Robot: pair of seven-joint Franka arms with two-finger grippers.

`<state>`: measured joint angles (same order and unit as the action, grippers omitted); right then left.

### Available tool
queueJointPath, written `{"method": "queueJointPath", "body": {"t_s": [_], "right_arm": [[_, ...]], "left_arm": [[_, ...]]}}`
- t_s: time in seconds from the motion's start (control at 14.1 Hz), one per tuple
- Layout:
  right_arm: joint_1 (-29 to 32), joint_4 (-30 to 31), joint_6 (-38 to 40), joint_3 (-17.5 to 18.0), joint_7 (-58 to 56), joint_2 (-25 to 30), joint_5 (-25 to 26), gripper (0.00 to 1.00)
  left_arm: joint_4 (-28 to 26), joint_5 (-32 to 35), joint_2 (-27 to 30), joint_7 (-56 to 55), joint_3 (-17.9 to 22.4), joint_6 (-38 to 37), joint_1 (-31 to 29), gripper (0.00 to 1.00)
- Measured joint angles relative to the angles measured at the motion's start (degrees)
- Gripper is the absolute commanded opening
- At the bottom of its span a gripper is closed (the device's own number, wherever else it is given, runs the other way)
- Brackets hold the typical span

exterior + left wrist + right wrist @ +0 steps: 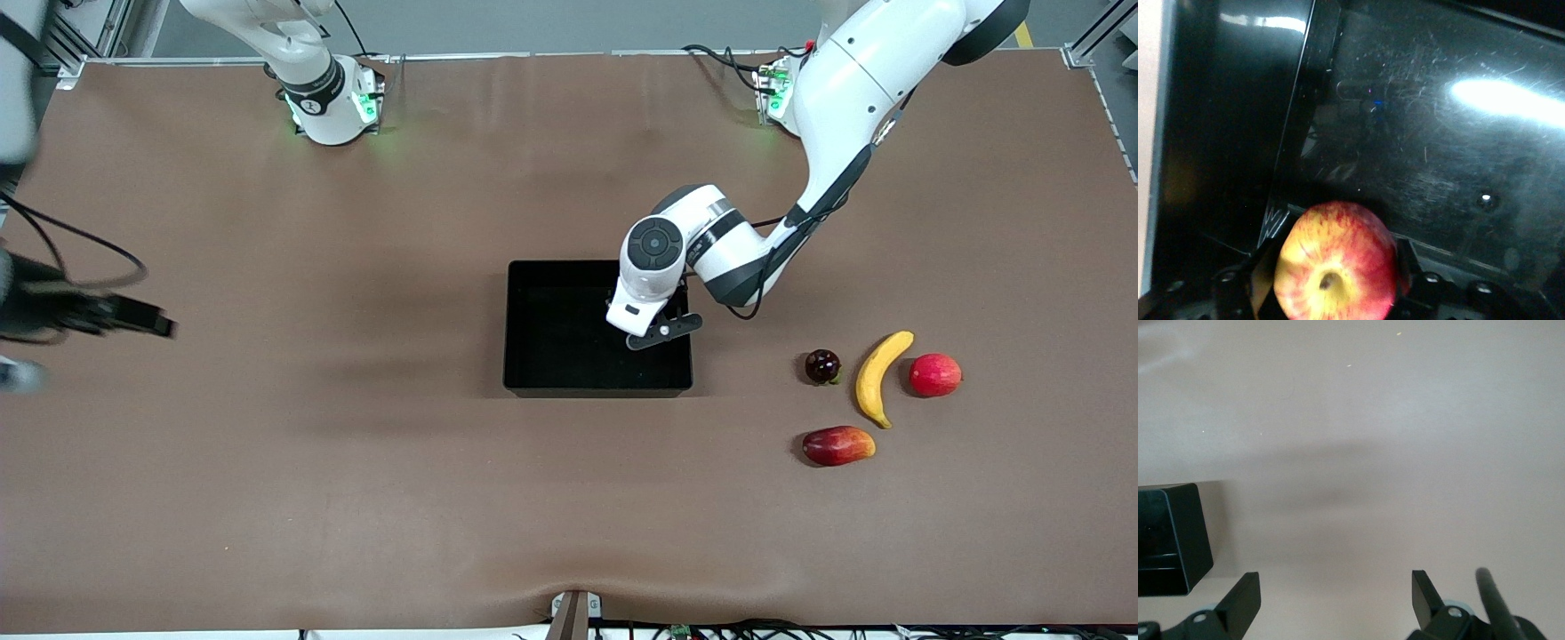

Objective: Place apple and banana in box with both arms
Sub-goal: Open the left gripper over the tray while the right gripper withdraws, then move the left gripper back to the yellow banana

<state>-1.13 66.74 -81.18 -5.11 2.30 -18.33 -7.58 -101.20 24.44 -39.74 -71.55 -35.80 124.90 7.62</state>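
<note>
The apple (pixel 1336 262) is being released by the left gripper (pixel 656 327), which hangs low over the box (pixel 551 302), at the edge of the box toward the left arm's end of the table (pixel 356 462).

From the front camera we see the left arm reaching from its base down into the black box; the apple itself is hidden under the wrist here. The banana (pixel 878 377) lies on the table well apart from the box, toward the left arm's end, its long axis running from nearer the camera up toward the robots, with a slight curve. Around it sit a smooth red round fruit (pixel 934 374), a dark round fruit (pixel 822 366) and a red-and-yellow mango-like fruit (pixel 837 444). The right gripper is a dark blur at the view's edge, well away from the box and from the fruit.

In the left wrist view, the jaws are opening around the red-and-yellow apple, stem dimple facing the camera, with the glossy box floor directly beneath. We judge the release needs only this opening of the jaws.

In the right wrist view, the right gripper (pixel 1336 600) has its jaws spread wide and empty over bare table, a corner of the box beside them. This arm is moving fast. We judge the left arm far nearer the banana.
</note>
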Motion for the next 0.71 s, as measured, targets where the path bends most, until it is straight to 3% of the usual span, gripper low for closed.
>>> {"method": "queueJointPath", "body": {"t_s": [0.21,0.43,0.71], "right_arm": [[2.11,3.03,2.48,-0.03,-0.59,6.32,2.7,1.0],[2.17,9.43,2.54,0.2,-3.12,12.27,5.56,1.0],[2.14,16.77,2.2,0.63,-6.19,17.43,5.89,1.0]], "left_arm": [[1.57,0.35,2.16,0.19,-0.01,-0.51,-0.62,1.0],[4.92,0.36,7.07,2.59,-0.03,-5.81,-2.18,1.0],[9.72,0.1,10.69,16.55,-0.02,-14.78,-9.5,1.0]]}}
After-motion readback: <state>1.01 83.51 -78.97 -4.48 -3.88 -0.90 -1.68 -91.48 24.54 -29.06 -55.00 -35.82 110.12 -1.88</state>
